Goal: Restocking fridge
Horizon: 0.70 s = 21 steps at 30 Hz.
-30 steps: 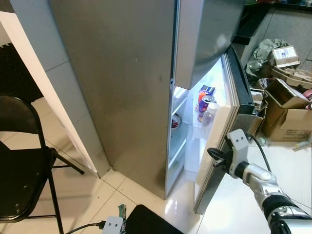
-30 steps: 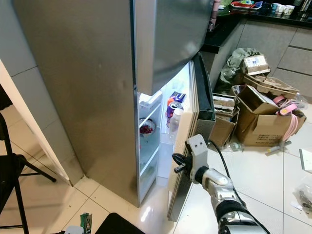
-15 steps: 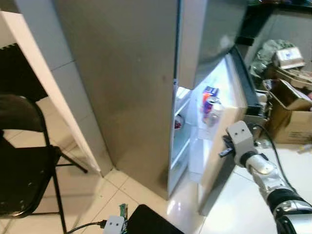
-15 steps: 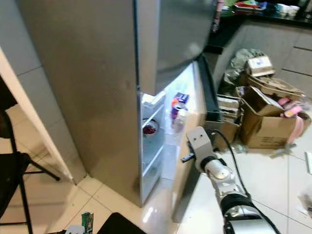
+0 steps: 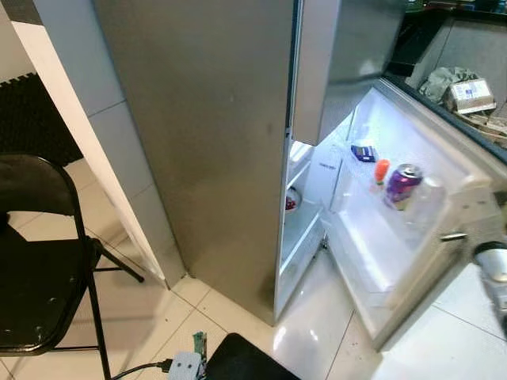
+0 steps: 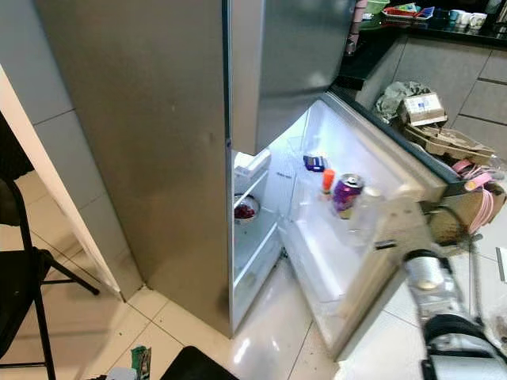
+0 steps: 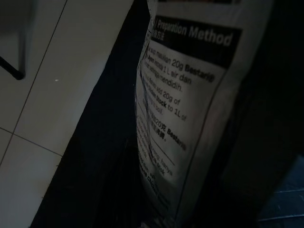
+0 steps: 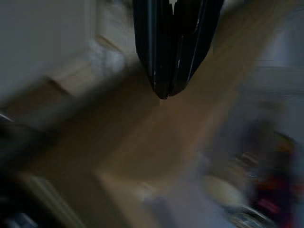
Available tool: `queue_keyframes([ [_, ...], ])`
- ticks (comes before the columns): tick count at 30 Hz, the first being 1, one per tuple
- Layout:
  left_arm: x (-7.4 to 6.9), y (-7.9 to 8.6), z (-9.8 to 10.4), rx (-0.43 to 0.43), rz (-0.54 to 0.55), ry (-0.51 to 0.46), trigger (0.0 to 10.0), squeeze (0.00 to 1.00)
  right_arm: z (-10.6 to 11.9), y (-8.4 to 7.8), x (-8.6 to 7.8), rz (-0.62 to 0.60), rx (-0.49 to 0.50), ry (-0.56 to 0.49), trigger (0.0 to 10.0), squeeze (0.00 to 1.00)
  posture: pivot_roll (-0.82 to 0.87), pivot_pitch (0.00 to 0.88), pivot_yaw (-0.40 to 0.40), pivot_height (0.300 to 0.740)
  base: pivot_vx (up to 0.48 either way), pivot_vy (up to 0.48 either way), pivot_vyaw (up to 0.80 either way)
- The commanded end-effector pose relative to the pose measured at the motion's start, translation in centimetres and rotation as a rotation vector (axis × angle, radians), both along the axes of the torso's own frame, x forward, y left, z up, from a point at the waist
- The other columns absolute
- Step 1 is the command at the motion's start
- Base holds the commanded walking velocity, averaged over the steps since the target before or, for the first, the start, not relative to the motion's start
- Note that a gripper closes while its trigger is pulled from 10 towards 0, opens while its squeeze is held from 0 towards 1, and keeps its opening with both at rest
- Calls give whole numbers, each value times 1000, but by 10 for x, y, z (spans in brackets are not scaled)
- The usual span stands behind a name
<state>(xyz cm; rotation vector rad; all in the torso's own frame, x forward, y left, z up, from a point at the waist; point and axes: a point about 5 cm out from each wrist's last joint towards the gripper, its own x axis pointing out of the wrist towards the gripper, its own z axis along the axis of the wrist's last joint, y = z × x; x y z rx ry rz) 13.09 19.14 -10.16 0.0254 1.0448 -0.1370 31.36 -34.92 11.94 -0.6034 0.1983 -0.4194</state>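
Our right hand (image 8: pixel 164 92) has its two black fingers pressed together, empty, pointing over a blurred brown surface in the wrist view; from the head, the right arm (image 6: pixel 428 273) reaches up at the outer edge of the fridge door (image 6: pixel 396 229). Our left hand holds a white packet (image 7: pixel 190 109) printed with "Preparation Method"; the view is dark and the fingers themselves are hard to make out, so we cannot tell how they stand around it. The lower door stands wide open, its lit inner side facing us. In its door shelf sit a purple can (image 6: pixel 346 195), a clear bottle (image 6: pixel 367 207) just beside it, an orange-capped bottle (image 6: pixel 327 180) and a small blue box (image 6: pixel 315 163). Inside the fridge (image 5: pixel 198 134) a bowl (image 6: pixel 245 210) of something red rests on a shelf. The upper door (image 6: pixel 297 63) is shut. To our left stands a black folding chair (image 5: pixel 40 269) on the pale tiled floor (image 5: pixel 150 324). Beyond the door, cardboard boxes (image 6: pixel 440 138) and bags lie piled against a dark worktop (image 6: pixel 412 24).
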Motion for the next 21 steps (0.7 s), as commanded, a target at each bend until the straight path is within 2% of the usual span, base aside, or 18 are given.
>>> queue_keyframes([
  [1, -12, -5, -5, -15, -4, 47, 10000, 0, -2, -17, -12, -99, -6, 5, 10000, 0, -6, 0, -29, 740, 0, 0, 0],
  [2, -12, -5, -5, -15, -4, 47, 10000, 0, -2, -17, -12, -99, -6, 5, 10000, 0, -6, 0, -29, 740, 0, 0, 0],
  [4, -13, -5, -5, -15, -7, 49, 10000, 0, 3, -45, -32, -232, -42, 0, 10000, 0, -9, 0, -27, 740, 0, 0, 0],
  [5, -13, -5, -5, -15, -7, 49, 10000, 0, 3, -51, -37, -265, -48, 0, 10000, 0, -9, 0, -26, 740, 0, 0, 0],
  [8, -12, -5, -5, -16, -8, 47, 10000, 0, -4, -53, -44, -289, -38, 22, 10000, 0, -12, 0, -26, 740, 0, 0, 0],
  [15, -10, -5, -4, -17, -10, 40, 10000, 0, -51, -37, -61, -292, 96, 154, 10000, 0, -11, 0, -28, 740, 0, 0, 0],
  [16, -10, -6, -4, -21, -6, 37, 10000, 0, -68, -30, -68, -280, 135, 219, 10000, 0, -13, 0, -28, 740, 0, 0, 0],
  [17, -10, -6, -4, -21, -6, 37, 10000, 0, -68, -30, -68, -280, 135, 219, 10000, 0, -13, 0, -28, 740, 0, 0, 0],
  [19, -9, -6, -4, -21, -11, 38, 10000, 0, -98, -15, -85, -263, 198, 335, 10000, 0, -12, 0, -31, 740, 0, 0, 0],
  [21, -10, -6, -4, -20, -14, 39, 10000, 0, -107, -11, -91, -260, 215, 369, 10000, 0, -16, 0, -30, 740, 0, 0, 0],
])
